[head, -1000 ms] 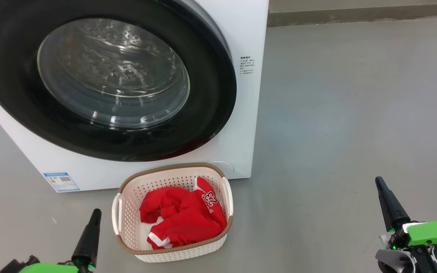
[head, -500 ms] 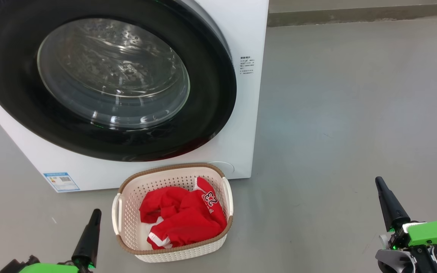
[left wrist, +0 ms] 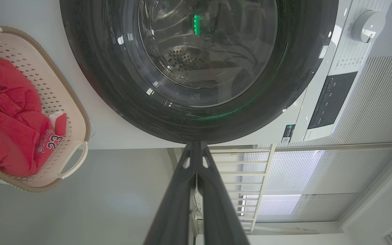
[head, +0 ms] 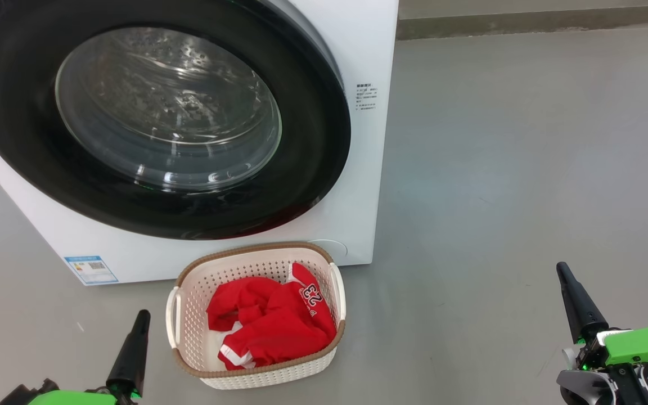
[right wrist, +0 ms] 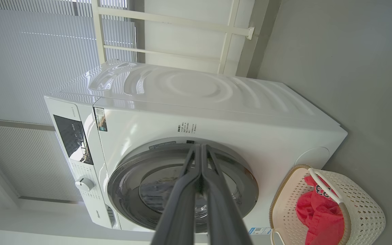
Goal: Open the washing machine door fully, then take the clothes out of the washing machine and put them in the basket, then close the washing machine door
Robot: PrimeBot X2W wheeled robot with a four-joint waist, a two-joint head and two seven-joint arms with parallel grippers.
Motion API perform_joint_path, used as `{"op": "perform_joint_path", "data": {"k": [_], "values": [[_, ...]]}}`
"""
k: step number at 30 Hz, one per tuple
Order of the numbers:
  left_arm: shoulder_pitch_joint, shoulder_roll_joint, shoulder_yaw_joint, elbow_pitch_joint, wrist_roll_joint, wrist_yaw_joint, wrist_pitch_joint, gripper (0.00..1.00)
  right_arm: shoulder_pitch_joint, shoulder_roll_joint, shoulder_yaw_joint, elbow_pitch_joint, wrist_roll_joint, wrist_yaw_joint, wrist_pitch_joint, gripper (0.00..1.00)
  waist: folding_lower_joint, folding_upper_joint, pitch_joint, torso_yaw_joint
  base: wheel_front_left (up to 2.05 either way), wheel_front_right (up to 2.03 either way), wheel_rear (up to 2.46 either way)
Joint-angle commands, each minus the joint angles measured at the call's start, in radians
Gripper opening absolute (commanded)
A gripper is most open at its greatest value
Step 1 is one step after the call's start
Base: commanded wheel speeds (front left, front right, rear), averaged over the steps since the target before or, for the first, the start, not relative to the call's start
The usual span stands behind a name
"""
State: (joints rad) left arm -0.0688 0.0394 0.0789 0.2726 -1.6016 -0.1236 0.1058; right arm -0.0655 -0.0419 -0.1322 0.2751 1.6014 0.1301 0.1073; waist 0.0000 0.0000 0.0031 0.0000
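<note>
The washing machine is white, and its round black-rimmed door lies shut flat against the front. Through the glass the steel drum shows no red cloth. On the floor in front stands the cream basket with the red clothes piled in it, the number 23 facing up. My left gripper is shut, low on the left of the basket, holding nothing. My right gripper is shut, far to the right over the floor, holding nothing. The door and basket also show in the left wrist view, the machine in the right wrist view.
Grey floor stretches to the right of the machine. A darker skirting strip runs along the far wall. Pale window blinds and a cream railing stand behind the machine.
</note>
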Motion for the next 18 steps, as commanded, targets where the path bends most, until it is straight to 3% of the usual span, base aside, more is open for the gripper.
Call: {"op": "perform_joint_path", "data": {"k": [1,18], "values": [[-0.039,0.011,0.035,-0.028,-0.007,-0.007,0.008,0.0,-0.042,-0.008,0.018,-0.03,0.007,0.001,0.006,0.0,0.0,0.0,0.0,0.0,0.0,0.0,0.0],[-0.039,0.011,0.035,-0.028,-0.007,-0.007,0.007,0.0,-0.042,-0.008,0.018,-0.03,0.007,0.001,0.006,0.0,0.0,0.0,0.0,0.0,0.0,0.0,0.0]]}}
